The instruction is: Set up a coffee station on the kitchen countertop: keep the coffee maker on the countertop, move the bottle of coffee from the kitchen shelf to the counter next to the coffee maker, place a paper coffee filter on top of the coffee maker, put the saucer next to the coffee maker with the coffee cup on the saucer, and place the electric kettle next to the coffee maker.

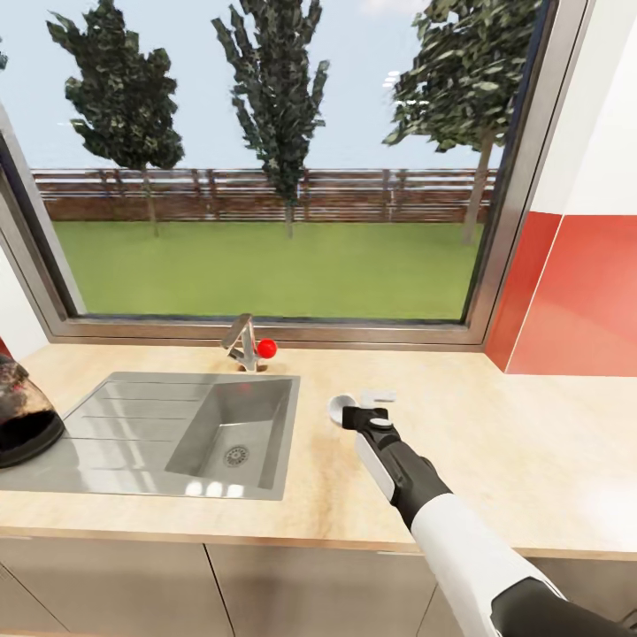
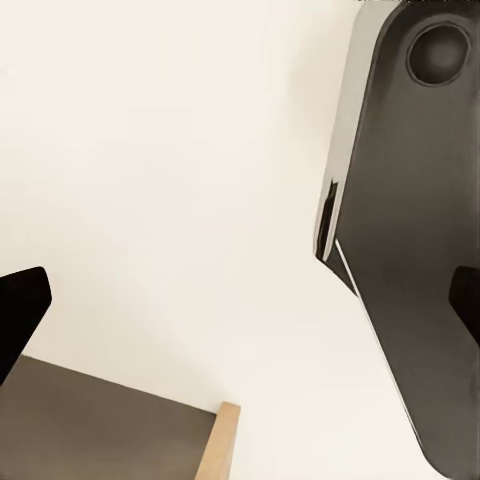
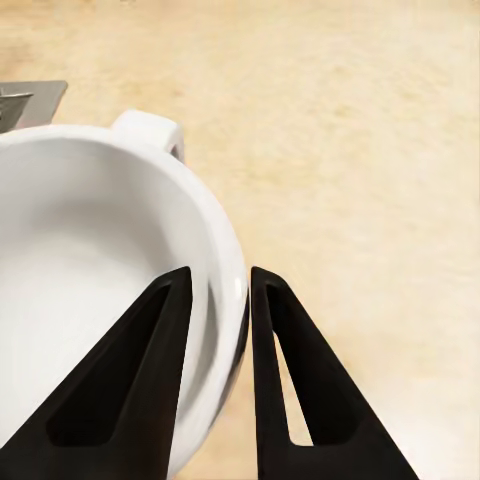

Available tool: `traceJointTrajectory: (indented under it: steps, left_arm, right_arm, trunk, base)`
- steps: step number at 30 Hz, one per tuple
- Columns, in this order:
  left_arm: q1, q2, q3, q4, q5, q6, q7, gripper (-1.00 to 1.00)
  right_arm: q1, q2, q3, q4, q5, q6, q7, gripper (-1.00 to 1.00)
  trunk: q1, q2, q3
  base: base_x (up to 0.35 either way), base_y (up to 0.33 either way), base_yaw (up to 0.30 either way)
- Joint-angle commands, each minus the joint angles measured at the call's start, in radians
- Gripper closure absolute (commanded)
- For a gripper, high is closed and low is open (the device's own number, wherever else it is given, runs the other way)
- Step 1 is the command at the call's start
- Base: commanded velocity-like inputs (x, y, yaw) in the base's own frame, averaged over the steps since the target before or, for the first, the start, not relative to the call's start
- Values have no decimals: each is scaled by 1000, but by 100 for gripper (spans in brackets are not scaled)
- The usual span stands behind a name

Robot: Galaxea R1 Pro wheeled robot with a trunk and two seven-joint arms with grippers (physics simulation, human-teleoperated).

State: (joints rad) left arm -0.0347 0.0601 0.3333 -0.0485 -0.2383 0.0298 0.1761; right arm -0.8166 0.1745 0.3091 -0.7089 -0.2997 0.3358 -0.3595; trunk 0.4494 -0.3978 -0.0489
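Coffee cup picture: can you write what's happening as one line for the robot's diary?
right gripper: shut on coffee cup rim | cup above countertop, right of sink | saucer: unseen | left gripper: open

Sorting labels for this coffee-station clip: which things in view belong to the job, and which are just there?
Part of the job:
- coffee cup, its wall pinched by the right gripper
- countertop, where the station goes
- dark glass pot at the counter's left edge, probably the coffee maker's

Just there:
- sink
- tap with a red knob
- window
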Motion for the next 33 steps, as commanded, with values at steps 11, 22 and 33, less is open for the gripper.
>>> traceJointTrajectory:
  steps: [11,22,33]
  left_arm:
    - [-1,-3,11,-2,-6,2,3,-100]
    - [-3,4,20,-16,-4,1,3,-100]
    - [-11,6,19,-62,-4,-32,3,-100]
  right_arm:
    - [-1,0,4,5,-7,3,-6,100]
    - [-1,0,4,7,-7,18,-6,100]
    - [-1,0,5,-5,-7,135,-6,100]
  trunk:
    - [1,-2,-2]
    - [1,-2,-2]
    - [1,-2,-2]
  base:
    - [-117,80,0]
    - [-93,254,0]
    - [-1,304,0]
